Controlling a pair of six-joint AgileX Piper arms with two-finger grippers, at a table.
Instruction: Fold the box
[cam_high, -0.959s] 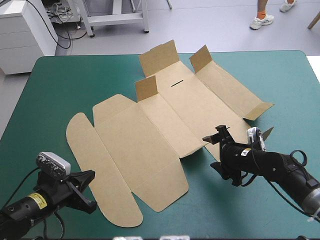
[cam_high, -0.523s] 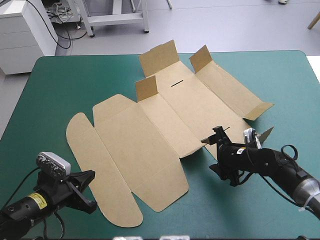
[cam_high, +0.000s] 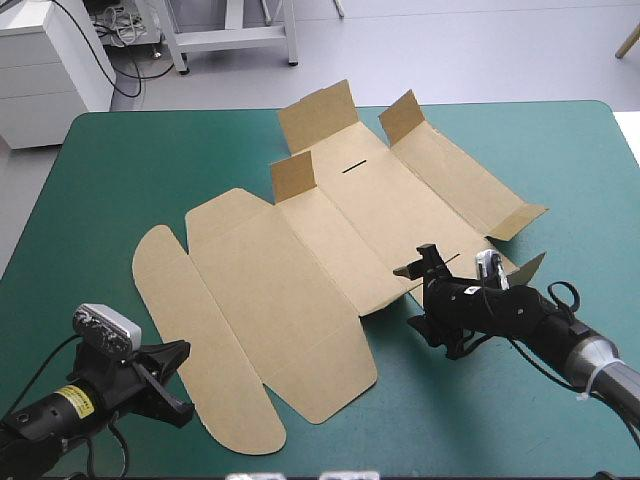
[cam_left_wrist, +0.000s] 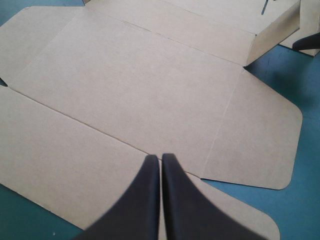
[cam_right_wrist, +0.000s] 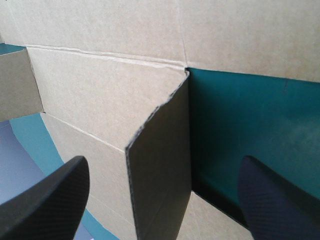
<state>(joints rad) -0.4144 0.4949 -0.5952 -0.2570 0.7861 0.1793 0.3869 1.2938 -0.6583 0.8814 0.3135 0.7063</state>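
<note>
One brown box (cam_high: 300, 270) lies unfolded, some flaps upright.

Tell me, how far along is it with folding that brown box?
Barely started. The box lies mostly flat; only small flaps at its far end stand up. In hand: the open right gripper straddles a raised flap; the left gripper is shut over the box. Left: raising and tucking every wall.

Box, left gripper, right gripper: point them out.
box (cam_high: 290, 270), high view, its large flat panel.
left gripper (cam_left_wrist: 160, 160), left wrist view, where shut fingertips meet.
right gripper (cam_right_wrist: 162, 167), right wrist view, midway between open fingertips.
</note>
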